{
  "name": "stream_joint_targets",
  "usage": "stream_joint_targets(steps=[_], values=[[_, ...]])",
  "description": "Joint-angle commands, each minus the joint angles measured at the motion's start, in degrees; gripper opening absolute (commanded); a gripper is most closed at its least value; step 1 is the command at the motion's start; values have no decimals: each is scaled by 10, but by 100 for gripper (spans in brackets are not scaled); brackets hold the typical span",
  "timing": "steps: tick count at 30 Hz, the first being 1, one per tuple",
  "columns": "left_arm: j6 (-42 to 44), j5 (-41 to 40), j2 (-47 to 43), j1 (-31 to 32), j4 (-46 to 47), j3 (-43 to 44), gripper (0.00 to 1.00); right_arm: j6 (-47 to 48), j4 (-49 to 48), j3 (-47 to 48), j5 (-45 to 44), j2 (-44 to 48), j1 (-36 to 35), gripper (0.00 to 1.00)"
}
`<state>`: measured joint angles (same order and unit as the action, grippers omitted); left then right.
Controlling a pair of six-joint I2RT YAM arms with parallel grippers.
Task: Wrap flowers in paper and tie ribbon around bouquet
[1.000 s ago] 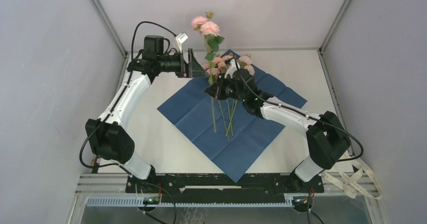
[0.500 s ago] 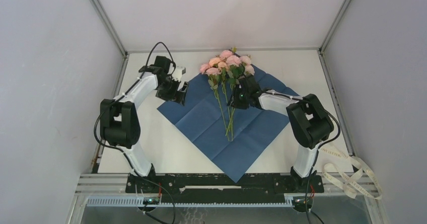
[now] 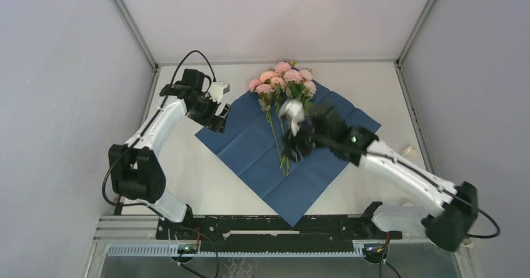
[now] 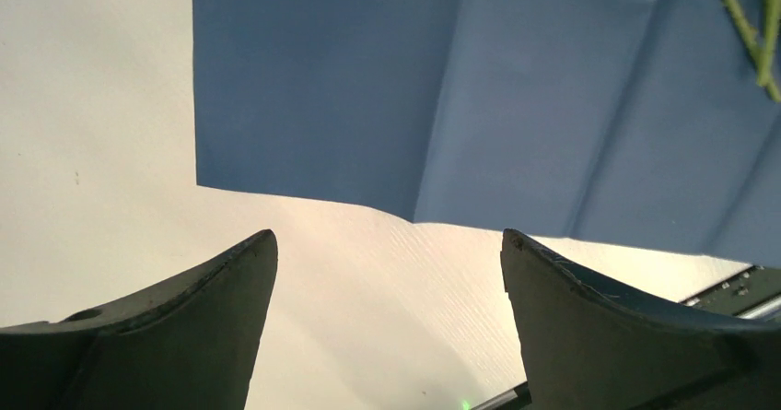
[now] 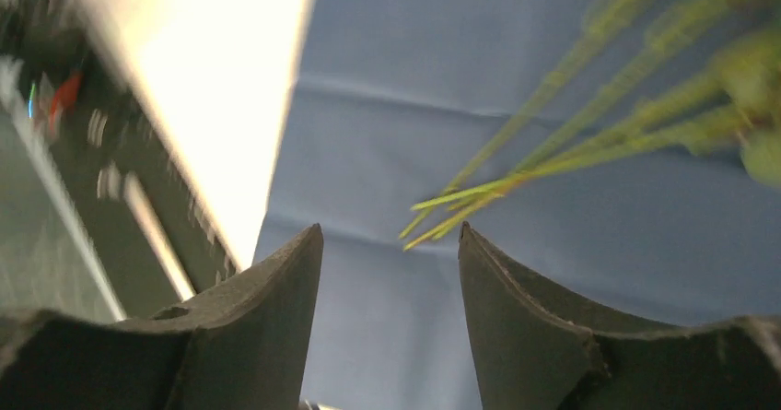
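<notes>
Pink flowers on navy paper on table, blooms toward 12 o'clock, left jaws wide apart, right jaws parted, both empty

Table: white top, filling mid-frame. Directly on it: one paper, navy face up, creased, laid cornerwise as a diamond at centre.
</notes>
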<state>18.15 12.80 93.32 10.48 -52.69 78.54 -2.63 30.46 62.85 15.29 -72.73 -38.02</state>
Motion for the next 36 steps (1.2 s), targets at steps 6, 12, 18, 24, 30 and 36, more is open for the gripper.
stream_joint_targets(steps=[6, 12, 18, 24, 30, 36], values=[[43, 60, -115, 3, -38, -48, 95, 523, 110, -211, 91, 149, -205, 68], [52, 60, -133, 2, -51, -49, 95, 532, 33, -319, -10, 165, -334, 69], [50, 74, -126, 2, -55, -44, 95, 510, -121, -364, -142, 95, -380, 67], [55, 74, -123, 2, -62, -43, 95, 519, -162, -367, -160, 89, -381, 56], [56, 81, -121, 2, -62, -41, 95, 515, -188, -367, -193, 116, -377, 42], [57, 86, -124, 2, -67, -36, 95, 541, -162, -365, -208, 132, -370, 49]])
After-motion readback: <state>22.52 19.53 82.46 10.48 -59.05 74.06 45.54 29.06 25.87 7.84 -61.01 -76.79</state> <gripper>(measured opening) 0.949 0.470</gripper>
